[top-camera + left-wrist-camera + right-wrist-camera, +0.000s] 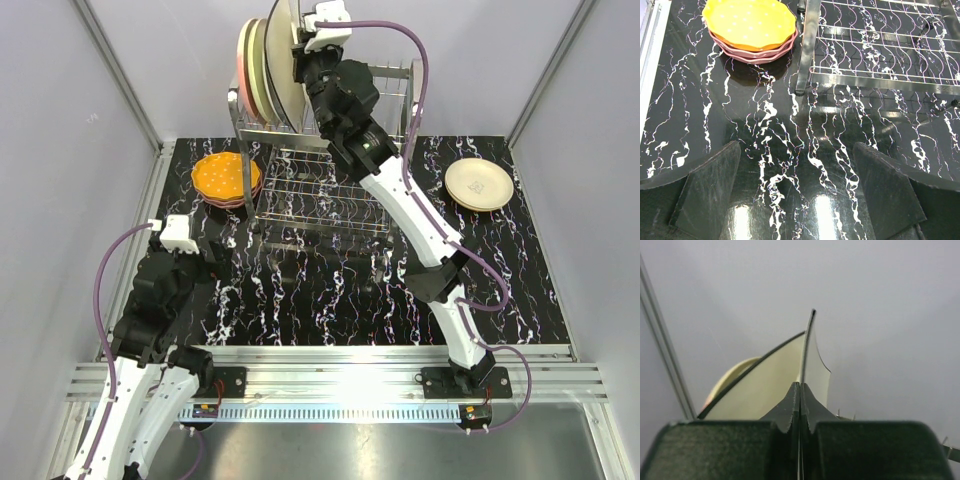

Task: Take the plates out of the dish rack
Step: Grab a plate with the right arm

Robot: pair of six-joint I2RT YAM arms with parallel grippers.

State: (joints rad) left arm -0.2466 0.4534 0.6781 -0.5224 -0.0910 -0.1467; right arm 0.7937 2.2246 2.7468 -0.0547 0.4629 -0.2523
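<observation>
While the right gripper (800,389) reaches to the top of the dish rack (320,195), we see its matte black fingers (789,407) pressed together on the thin, dark-edged rim of a cream plate (817,375). That plate stands on edge on the rack's upper tier, seen almost edge-on as a fine curved line. More upright plates (255,68) lean just beside it, smooth cream faces with one pink rim at the far left. The rack itself is shiny chrome wire, a grid of slim rods between tubular posts.

We find the left gripper (796,147) well above the table (760,125), well apart from the rack, its wedge-shaped fingers spread wide and holding nothing. The tabletop is glossy black with white marble veining. Left of the rack, a glossy orange plate (750,20) with a scalloped rim and pale speckles lies on top of stacked pink plates (760,54). On the right side of the table a round cream dish (479,185) lies flat.
</observation>
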